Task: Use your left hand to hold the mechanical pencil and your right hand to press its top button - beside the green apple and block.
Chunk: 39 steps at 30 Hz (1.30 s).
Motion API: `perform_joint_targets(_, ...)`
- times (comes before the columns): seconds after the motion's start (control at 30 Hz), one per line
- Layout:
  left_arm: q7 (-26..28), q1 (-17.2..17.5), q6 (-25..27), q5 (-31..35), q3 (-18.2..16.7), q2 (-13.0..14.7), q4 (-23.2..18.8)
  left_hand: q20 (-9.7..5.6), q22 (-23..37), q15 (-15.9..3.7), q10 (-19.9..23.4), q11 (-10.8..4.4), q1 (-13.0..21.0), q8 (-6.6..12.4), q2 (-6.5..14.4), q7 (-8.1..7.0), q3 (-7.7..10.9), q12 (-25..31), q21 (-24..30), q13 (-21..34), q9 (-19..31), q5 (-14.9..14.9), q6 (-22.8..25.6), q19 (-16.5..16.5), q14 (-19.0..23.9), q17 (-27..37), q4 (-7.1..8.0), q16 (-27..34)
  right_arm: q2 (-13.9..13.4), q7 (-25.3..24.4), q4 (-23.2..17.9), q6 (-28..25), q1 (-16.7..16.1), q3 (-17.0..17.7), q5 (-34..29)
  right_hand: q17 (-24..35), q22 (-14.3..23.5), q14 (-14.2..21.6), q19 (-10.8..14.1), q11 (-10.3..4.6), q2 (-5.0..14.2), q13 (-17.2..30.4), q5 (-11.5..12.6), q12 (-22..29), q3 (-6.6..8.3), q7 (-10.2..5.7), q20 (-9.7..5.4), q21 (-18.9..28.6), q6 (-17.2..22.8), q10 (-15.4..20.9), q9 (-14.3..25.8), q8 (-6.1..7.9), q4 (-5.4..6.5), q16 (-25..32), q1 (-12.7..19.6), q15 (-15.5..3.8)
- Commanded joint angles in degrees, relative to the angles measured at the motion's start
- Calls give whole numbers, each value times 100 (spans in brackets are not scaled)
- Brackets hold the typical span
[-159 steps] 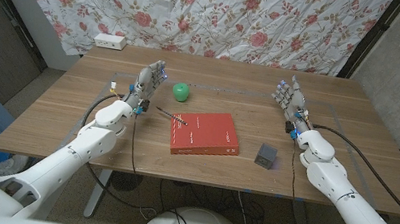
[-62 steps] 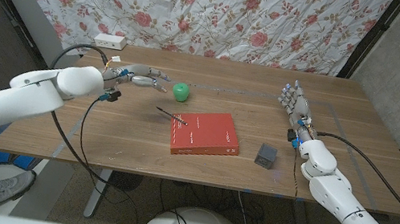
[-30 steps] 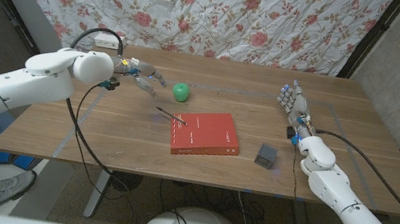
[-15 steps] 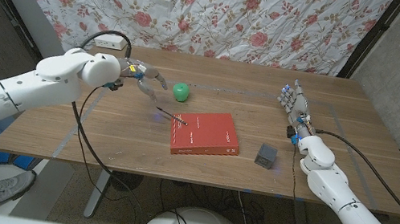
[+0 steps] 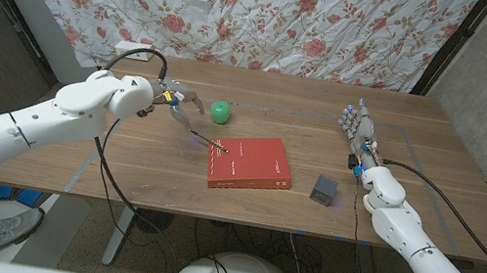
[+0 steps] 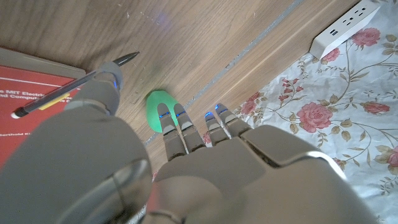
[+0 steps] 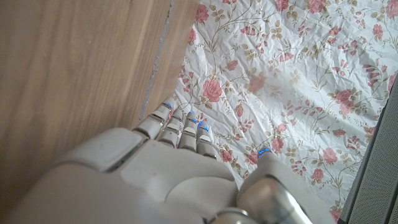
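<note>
Pencil: the mechanical pencil (image 5: 206, 138) lies on the table, one end on the far-left corner of the red book (image 5: 250, 162), the tip pointing away toward the left hand; in the left wrist view the pencil (image 6: 74, 84) crosses the book's corner with its dark tip on bare wood; not lifted
Left hand: left hand (image 5: 180, 100) hangs just above the pencil's tip end, fingers spread and pointing only partly down, holding nothing; a fingertip appears close over the shaft in the wrist view, contact not confirmed
Change: over the last five seconds the left arm has swung out from its rest at the table's left and come in over the pencil; in the last second the hand has dropped lower and nearer to it; pencil, book and apple have not moved
Meaning: judged to be the approach to the grasp; hold not yet made, button press not begun
Right hand: right hand (image 5: 357, 124) stands upright at the table's right, well apart from the pencil, fingers straight and slightly parted, empty, unchanged
Neighbours: green apple (image 5: 219, 111) just beyond the pencil; grey block (image 5: 324, 189) right of the book
Surface: wooden table (image 5: 120, 161), with tape lines
Room: floral curtain (image 5: 245, 8) behind; white power strip (image 5: 133, 50) at the far-left edge
</note>
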Motion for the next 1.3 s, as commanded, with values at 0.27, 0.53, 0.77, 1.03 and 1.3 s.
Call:
perform_joint_targets(0.27,120,380,483,576,115,-497,-129,-431,13,-771,210,30,102,19,79,61,-106,15,40,24,13,18,217,-62,62,32,1,41,-24,-73,-47,24,-132,58,41,-3,11,27,-9,-2,16,0,19,34,52,-6,30,34,42,16,19,17,-2,33,22,-25)
perform_joint_targets(0.53,158,531,650,468,118,-582,-163,-419,13,-796,404,32,230,-19,150,115,-129,39,73,26,13,36,204,23,171,30,-16,64,-80,-140,-136,8,-230,98,36,-13,11,29,-8,5,19,0,19,33,61,-5,39,35,52,14,19,20,-5,35,17,-15)
perform_joint_targets(0.77,203,620,749,398,95,-538,-195,-394,13,-783,580,28,387,-42,256,155,-113,45,82,21,14,64,221,71,259,27,-22,70,-50,-165,-127,39,-253,98,33,-20,11,24,-8,-1,21,0,19,38,69,4,47,36,53,28,19,20,-7,35,11,-18)
perform_joint_targets(1.03,302,665,774,398,116,-508,-181,-371,10,-838,833,27,587,-18,395,180,-104,47,88,16,17,98,410,145,446,25,-21,88,-8,-201,-113,65,-262,73,1,-33,12,35,-4,-4,22,1,18,40,80,-4,61,38,64,36,19,23,-10,42,2,-17)
perform_joint_targets(1.3,417,629,650,463,203,-519,-75,-377,11,-908,1058,20,770,23,490,90,-141,32,118,14,18,114,706,325,621,23,-20,79,1,-263,-156,69,-307,77,-17,-42,12,43,-3,-12,26,1,19,51,91,-1,61,39,107,65,20,37,-13,47,-4,-22)
